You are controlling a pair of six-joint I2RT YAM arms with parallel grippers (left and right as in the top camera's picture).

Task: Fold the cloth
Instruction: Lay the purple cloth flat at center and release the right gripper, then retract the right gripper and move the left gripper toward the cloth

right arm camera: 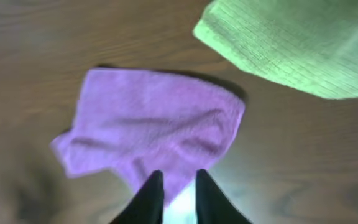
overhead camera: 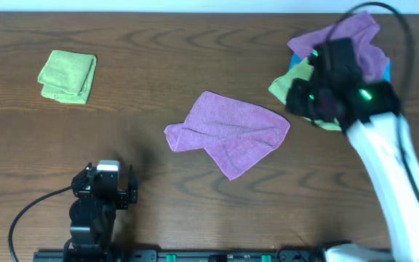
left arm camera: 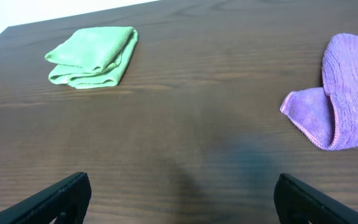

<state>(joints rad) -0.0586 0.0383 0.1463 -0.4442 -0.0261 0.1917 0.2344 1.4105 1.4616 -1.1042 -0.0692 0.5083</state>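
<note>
We see the mauve cloth [overhead camera: 228,131] lying mid-way across the table [overhead camera: 158,65]. It's loosely doubled over, with uneven edges.

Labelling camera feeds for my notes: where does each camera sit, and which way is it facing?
Overhead: above the table, facing straight down; shows both arms, the cloth mid-table.
Left wrist: behind the left gripper, looking low across the table; both fingers at the bottom edge.
Right wrist: behind the right gripper, looking down; fingers bottom centre.
Shared: all see the cloth.

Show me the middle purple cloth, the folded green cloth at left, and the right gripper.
purple cloth [overhead camera: 231,131]: overhead view, its centre.
folded green cloth [overhead camera: 68,76]: overhead view, its centre.
right gripper [right arm camera: 178,177]: right wrist view, between the fingertips.
</note>
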